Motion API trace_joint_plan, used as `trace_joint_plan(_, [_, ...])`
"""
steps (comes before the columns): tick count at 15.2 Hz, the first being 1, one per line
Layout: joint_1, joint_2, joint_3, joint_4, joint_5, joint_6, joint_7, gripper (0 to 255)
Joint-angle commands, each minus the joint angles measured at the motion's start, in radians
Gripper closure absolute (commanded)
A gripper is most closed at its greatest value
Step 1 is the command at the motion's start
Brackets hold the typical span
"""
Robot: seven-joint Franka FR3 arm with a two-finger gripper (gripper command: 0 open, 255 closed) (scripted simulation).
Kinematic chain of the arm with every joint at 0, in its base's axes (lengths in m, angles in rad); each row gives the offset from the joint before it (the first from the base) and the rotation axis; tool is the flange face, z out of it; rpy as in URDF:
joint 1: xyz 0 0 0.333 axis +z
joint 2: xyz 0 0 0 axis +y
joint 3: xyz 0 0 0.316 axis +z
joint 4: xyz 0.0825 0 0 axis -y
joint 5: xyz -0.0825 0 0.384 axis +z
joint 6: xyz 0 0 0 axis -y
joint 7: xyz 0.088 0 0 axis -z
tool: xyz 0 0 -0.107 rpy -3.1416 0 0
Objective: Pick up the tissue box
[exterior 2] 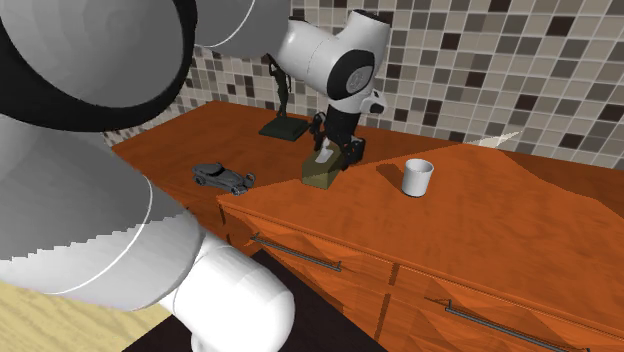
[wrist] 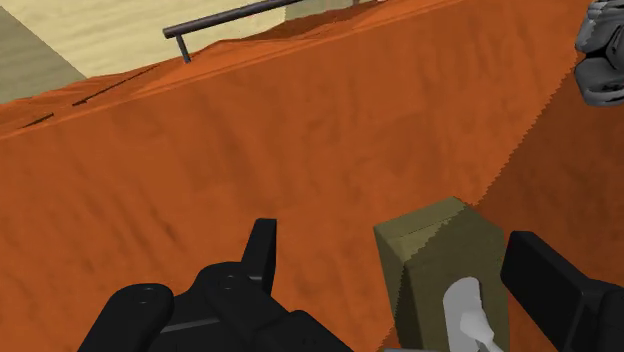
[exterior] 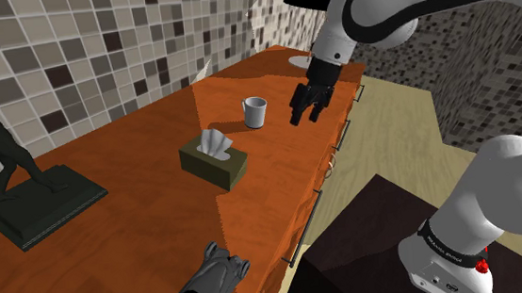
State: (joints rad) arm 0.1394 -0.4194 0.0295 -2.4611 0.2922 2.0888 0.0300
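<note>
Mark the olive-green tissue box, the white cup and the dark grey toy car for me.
olive-green tissue box (exterior: 209,169), shoulder view, on its side face.
white cup (exterior: 256,114), shoulder view, on its outer wall.
dark grey toy car (exterior: 207,279), shoulder view, on its body.

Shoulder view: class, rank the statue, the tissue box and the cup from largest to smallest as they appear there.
1. The dark statue with its base, clearly largest.
2. The olive tissue box.
3. The white cup, smallest, though it stands farther from the camera, so its true size is less sure.
</note>
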Motion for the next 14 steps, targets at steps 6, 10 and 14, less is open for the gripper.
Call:
trace_joint_plan(6, [0.062,0.221,0.018,0.099,0.132,0.22,-0.066,0])
trace_joint_plan(10, [0.091,0.347,0.031,0.184,0.212,0.314,-0.115,0])
trace_joint_plan(14, [0.112,0.471,0.049,0.29,0.288,0.387,-0.165,0])
